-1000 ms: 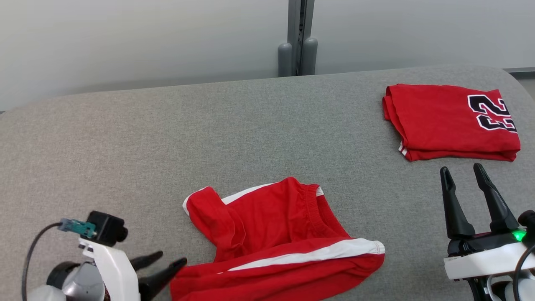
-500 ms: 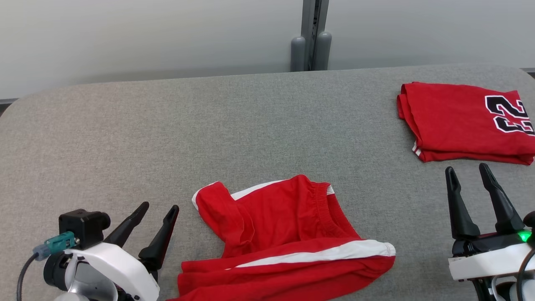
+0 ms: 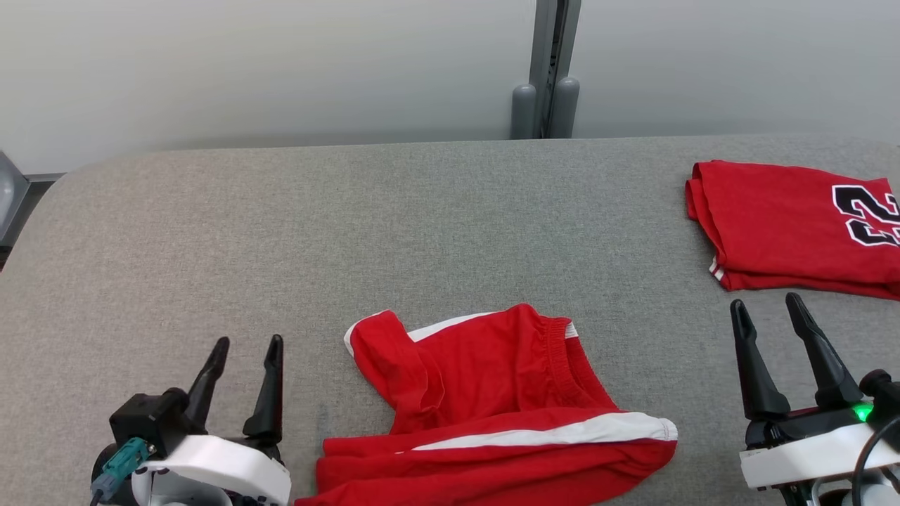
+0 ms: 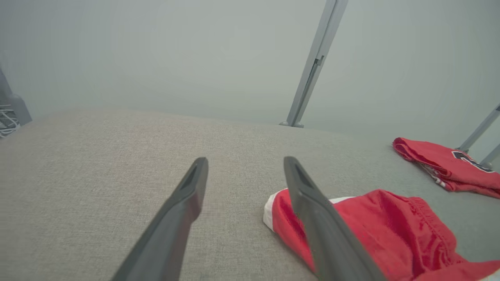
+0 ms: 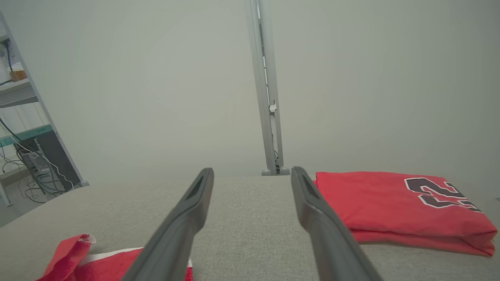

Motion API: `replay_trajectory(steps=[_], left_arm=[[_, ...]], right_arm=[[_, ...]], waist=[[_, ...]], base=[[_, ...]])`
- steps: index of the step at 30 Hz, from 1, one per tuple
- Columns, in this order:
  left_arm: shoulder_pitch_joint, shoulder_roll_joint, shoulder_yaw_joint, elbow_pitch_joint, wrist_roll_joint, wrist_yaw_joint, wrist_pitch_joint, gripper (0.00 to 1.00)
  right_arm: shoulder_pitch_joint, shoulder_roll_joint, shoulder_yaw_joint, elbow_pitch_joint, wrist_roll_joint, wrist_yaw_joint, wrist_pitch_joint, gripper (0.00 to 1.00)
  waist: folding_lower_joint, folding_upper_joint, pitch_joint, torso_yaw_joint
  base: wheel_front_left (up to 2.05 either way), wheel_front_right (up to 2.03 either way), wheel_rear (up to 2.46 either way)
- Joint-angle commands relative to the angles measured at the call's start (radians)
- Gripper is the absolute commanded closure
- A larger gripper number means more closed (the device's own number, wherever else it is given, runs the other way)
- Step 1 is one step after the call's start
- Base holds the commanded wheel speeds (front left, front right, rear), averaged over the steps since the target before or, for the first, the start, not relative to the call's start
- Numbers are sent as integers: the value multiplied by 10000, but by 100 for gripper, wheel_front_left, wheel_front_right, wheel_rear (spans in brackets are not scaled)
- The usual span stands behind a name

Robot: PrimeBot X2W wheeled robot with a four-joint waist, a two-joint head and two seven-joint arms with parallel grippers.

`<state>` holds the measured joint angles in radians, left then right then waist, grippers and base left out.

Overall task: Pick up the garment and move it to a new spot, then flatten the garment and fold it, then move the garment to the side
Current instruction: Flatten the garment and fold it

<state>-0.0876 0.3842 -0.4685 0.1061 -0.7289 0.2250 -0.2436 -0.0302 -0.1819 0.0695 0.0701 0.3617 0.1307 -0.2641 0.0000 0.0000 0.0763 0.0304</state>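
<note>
The garment (image 3: 492,407) is a pair of red shorts with white side stripes, lying crumpled near the front edge of the grey table (image 3: 351,232). The left wrist view catches it (image 4: 375,226) at lower right, and a corner of it (image 5: 90,261) appears at the right wrist view's lower left. My left gripper (image 3: 246,351) stands open just left of the shorts, apart from them, nothing between its fingers. Well to the right of the shorts my right gripper (image 3: 766,309) is open and empty too.
A folded red jersey with a black number (image 3: 794,225) lies at the table's far right, just beyond my right gripper. A grey post (image 3: 548,70) stands behind the table against a pale wall. Shelving and cables (image 5: 23,156) stand off the table's left end.
My left gripper has drawn back from the shorts' left edge, swung up and away, and now points up the table. The camera has shifted, so everything sits further right and lower.
</note>
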Motion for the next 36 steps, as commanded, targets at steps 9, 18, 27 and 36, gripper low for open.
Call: replay_trajectory(steps=[9, 18, 27, 36], left_arm=[[660, -1445, 1651, -188, 1601, -509, -222, 0], [1481, -2399, 2491, 404, 2611, -1478, -216, 0], [1426, -2511, 2929, 650, 2895, -1898, -218, 0], [1318, -2588, 2896, 1001, 2645, -1937, 257, 0]], right_arm=[[343, 36, 72, -53, 57, 5, -2, 0], [642, -39, 213, 163, 80, 5, -2, 0], [609, -357, 522, 326, 419, 5, -1, 0], [693, -569, 976, 684, 933, 5, 241, 0]], waist=[[0, 0, -131, -56], [0, 0, -497, 20], [0, 0, -469, -87], [0, 0, -561, -140]], base=[[0, 0, 0], [0, 0, 0], [0, 0, 0], [0, 0, 0]])
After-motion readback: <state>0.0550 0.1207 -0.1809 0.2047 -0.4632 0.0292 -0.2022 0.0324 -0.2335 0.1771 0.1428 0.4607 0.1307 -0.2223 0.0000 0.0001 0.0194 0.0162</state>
